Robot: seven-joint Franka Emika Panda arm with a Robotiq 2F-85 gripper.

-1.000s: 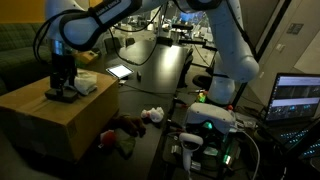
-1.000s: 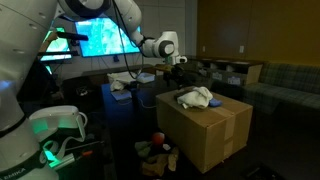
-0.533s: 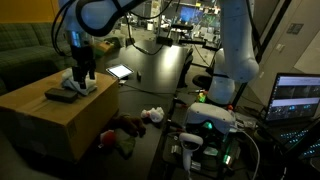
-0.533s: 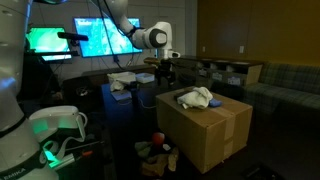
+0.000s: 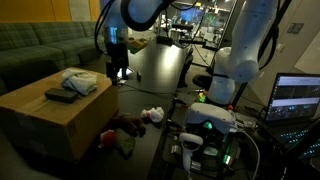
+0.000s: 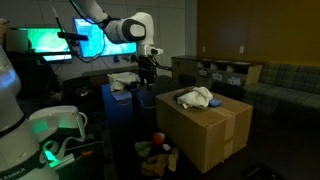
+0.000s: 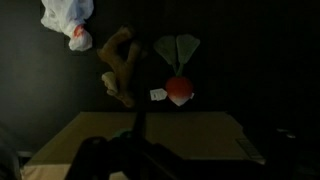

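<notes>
My gripper (image 5: 118, 72) (image 6: 148, 72) hangs open and empty in both exterior views, past the cardboard box (image 5: 50, 115) (image 6: 205, 128) and over the near edge of the black table (image 5: 160, 62). On the box lie a crumpled white cloth (image 5: 80, 81) (image 6: 196, 97) and a flat dark object (image 5: 60, 95). The wrist view looks down on the box top (image 7: 150, 135). Beyond it on the black table lie a white plush (image 7: 68, 15), a brown plush (image 7: 120, 65) and a red radish toy (image 7: 178, 90) with green leaves. The fingers are lost in shadow in that view.
The toys (image 5: 135, 122) (image 6: 160, 145) lie between the box and the robot base, which glows green (image 5: 215, 120) (image 6: 55, 125). A laptop screen (image 5: 297, 97) stands at one side. Bright monitors (image 6: 100, 38) and a sofa (image 5: 40, 45) line the back.
The arm has lifted off the box top and swung away toward the black table, jaws still open and empty. The cloth and the dark object remain on the box.
</notes>
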